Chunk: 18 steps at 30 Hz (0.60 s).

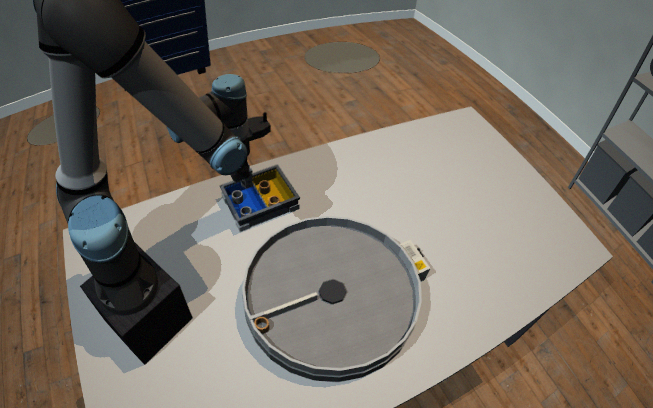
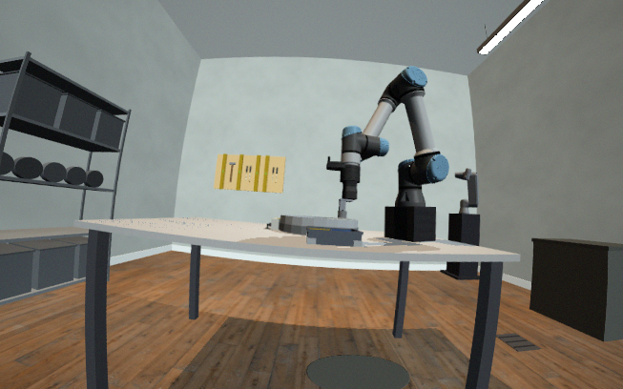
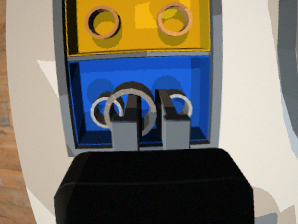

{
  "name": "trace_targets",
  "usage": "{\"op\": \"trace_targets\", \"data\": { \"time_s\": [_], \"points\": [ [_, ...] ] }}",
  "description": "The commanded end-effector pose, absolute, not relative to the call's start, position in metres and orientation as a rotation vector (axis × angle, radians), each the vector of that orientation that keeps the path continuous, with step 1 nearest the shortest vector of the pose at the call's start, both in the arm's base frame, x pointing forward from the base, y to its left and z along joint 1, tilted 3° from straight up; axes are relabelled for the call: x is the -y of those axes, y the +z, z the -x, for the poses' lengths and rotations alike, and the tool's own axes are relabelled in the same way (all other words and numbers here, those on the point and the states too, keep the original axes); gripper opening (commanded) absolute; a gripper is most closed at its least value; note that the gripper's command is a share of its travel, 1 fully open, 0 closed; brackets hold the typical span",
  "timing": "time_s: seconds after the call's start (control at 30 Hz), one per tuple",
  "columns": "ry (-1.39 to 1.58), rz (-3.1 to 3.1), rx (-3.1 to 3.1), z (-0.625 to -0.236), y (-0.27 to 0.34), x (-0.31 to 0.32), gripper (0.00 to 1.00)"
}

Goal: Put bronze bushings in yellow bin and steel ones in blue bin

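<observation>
My gripper [image 1: 245, 180] [image 2: 342, 206] [image 3: 148, 104] is shut on the wall of a steel bushing [image 3: 118, 94] [image 2: 342, 214], one finger inside the ring and one outside. It holds it above the blue bin [image 1: 250, 195] [image 3: 135, 75]. Two steel bushings lie in that bin, one [image 1: 237, 196] [image 3: 93, 111] at the left of the wrist view, the other [image 1: 245, 210] [image 3: 189, 106] partly behind the fingers. The yellow bin [image 1: 282, 188] [image 3: 132, 40] holds two bronze bushings [image 1: 264, 187] [image 3: 90, 22]. A bronze bushing [image 1: 261, 329] rides on the turntable [image 1: 359, 263] at its left wall.
A pale bar [image 1: 288, 305] on the turntable reaches from the dark hub [image 1: 332, 291] to the rim, beside the bronze bushing. The turntable's raised wall stands close to the bins. A small box [image 1: 413, 257] sits at its far right side on the table [image 1: 495, 202].
</observation>
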<state>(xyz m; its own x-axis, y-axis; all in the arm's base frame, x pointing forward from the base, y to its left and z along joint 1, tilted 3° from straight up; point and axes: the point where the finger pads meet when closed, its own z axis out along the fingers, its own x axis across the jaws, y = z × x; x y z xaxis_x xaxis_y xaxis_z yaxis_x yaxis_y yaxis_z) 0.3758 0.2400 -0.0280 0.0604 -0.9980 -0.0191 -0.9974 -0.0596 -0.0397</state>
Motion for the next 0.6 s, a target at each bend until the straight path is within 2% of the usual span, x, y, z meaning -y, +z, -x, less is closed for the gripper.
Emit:
{"op": "trace_targets", "data": {
  "time_s": [0.0, 0.2, 0.57],
  "points": [
    [-0.024, 2.254, -2.122, -0.378, -0.038, -0.241, 0.00],
    [-0.024, 2.254, -2.123, -0.379, -0.064, -0.241, 0.00],
    [-0.024, 2.254, -2.123, -0.379, -0.064, -0.241, 0.00]
  ]
}}
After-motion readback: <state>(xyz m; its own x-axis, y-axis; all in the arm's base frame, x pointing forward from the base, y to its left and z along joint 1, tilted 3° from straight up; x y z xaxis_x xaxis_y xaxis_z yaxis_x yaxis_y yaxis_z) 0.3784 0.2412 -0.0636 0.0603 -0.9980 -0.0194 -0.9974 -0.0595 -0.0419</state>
